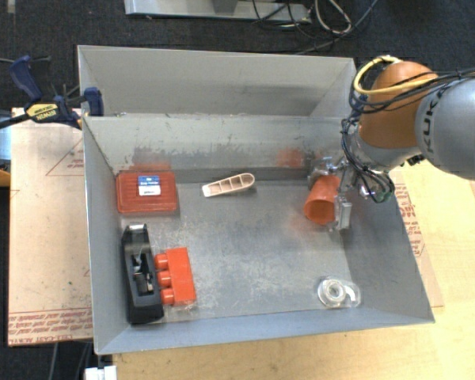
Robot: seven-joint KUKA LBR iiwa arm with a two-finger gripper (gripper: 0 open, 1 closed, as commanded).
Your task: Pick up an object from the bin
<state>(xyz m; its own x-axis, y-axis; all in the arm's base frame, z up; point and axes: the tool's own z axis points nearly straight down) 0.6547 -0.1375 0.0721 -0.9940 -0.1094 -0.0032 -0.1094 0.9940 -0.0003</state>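
Where the grey metal bin (pixel 245 244) comes nearest to the camera, a small clear roll of tape (pixel 336 293) lies flat on the floor, close to the front wall and toward the right. Over in the front left corner sits a black tape holder (pixel 140 279). It lies along the left wall. An orange block (pixel 176 276) with round bumps on it is right beside the tape holder and touches it.

A bit farther back, on the right side, is the gripper (pixel 339 208). It hangs down low in the bin, near the right wall. An orange cup (pixel 320 200) is right up against it, on the side that faces the middle of the bin. The cup is tipped over at a slant, with its open end pointing down and to the left. I cannot tell if the pincer is wide, narrow or has hold of the cup.

Farther back on the left lies a flat orange box (pixel 146 193) with a small blue and white label on top. Near the middle, just by the back wall, lies a little beige scoop (pixel 229 184), well apart from the cup.

Above the gripper are the wrist's round orange cover (pixel 392 105) and the thick grey arm (pixel 455 125).
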